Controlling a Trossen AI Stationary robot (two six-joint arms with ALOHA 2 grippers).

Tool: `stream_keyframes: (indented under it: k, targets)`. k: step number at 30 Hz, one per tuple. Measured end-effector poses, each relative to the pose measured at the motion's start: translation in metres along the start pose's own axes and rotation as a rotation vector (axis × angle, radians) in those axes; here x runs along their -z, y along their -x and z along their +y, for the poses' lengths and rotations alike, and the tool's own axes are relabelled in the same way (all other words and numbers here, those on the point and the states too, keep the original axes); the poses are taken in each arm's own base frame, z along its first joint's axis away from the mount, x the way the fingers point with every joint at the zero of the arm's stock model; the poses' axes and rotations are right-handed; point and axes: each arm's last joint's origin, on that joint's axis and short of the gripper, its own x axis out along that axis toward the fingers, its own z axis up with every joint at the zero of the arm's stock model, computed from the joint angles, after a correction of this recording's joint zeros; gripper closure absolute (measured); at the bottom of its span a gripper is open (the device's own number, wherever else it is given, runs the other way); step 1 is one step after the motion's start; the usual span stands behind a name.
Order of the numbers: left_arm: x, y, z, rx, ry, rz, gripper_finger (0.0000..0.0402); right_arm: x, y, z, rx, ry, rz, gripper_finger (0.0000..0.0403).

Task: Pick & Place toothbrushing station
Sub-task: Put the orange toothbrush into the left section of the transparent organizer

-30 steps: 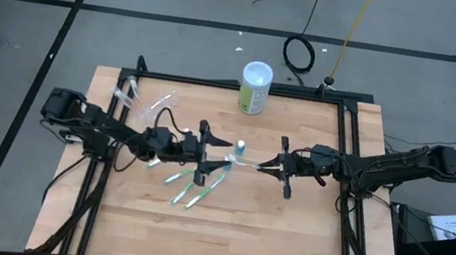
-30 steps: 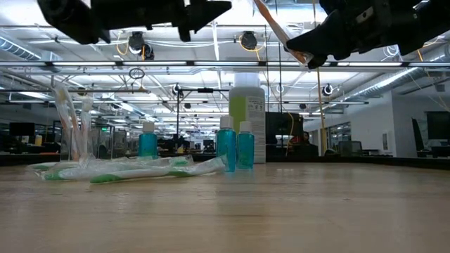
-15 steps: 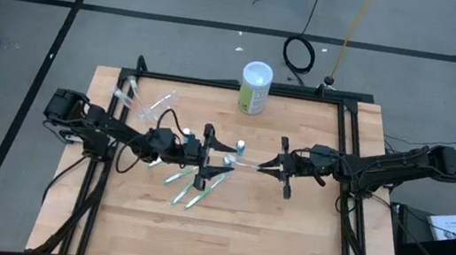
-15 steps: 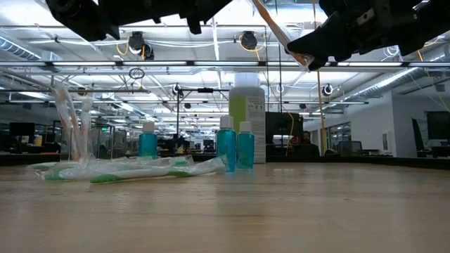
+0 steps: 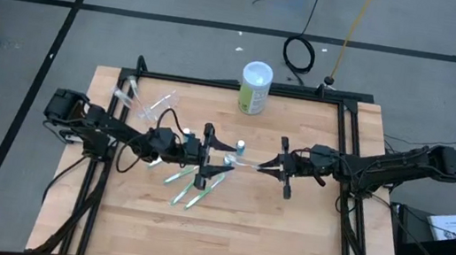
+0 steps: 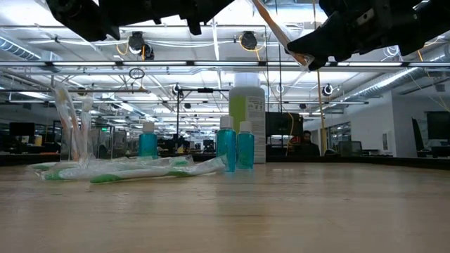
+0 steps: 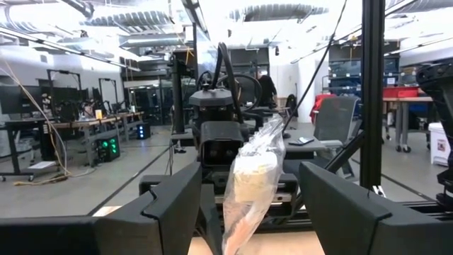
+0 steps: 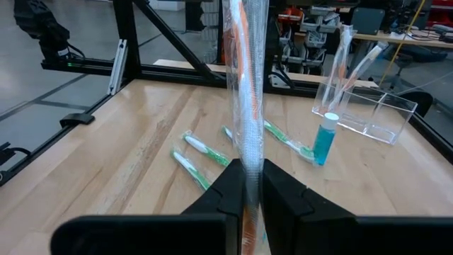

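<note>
Above the table's middle, my right gripper [image 5: 263,164] is shut on a pale pinkish toothbrush in a clear wrapper [image 5: 241,159]. The toothbrush sticks out toward my left gripper [image 5: 226,157], which is open. Its fingers stand on either side of the wrapper's free end [image 7: 251,177] without touching it. A clear container [image 8: 364,106] with toothbrushes standing in it sits at the far left. Green-and-white toothbrushes [image 5: 193,185] and a teal tube [image 5: 240,147] rest on the wood below the grippers. My right gripper pinches the wrapped toothbrush near its handle end [image 8: 249,166] between the two fingers. The fingers come level from the table's right and lie along the toothbrush. It is lifted clear of the table and slants a little upward [image 6: 267,17] toward the left gripper.
A bigger green-and-white canister [image 5: 255,87] stands at the table's far edge. In the low view, teal tubes [image 6: 235,144] stand upright near the wrapped toothbrushes [image 6: 133,171]. A black frame rail [image 5: 345,153] runs along the table's sides. The near half of the table is bare wood.
My left gripper has edged a little toward the right gripper and tipped slightly upward, and it has stayed open. The right gripper and the wrapped toothbrush have kept still.
</note>
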Motion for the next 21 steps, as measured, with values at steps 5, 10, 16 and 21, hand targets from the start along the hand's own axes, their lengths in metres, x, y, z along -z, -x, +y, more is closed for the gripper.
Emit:
stream_keyframes:
  k: [5, 10, 16, 21]
  targets:
    - [0.0000, 0.0000, -0.0001, 0.001, 0.000, 0.000, 0.0163, 0.0000, 0.0000, 0.0000, 0.000, 0.000, 0.000, 0.0383]
    - [0.0001, 0.0001, 0.0000, 0.000, 0.000, 0.000, 0.0164, 0.0000, 0.0000, 0.0000, 0.001, 0.000, 0.000, 0.0383]
    - [0.0001, 0.0001, 0.0000, 0.000, -0.008, 0.000, 0.0216, 0.0000, 0.0000, -0.0001, 0.002, 0.000, 0.000, 0.0383]
    - [0.0002, 0.0001, 0.0000, 0.000, -0.004, 0.001, 0.0267, 0.0000, 0.0000, -0.0001, 0.002, 0.000, 0.000, 0.0383]
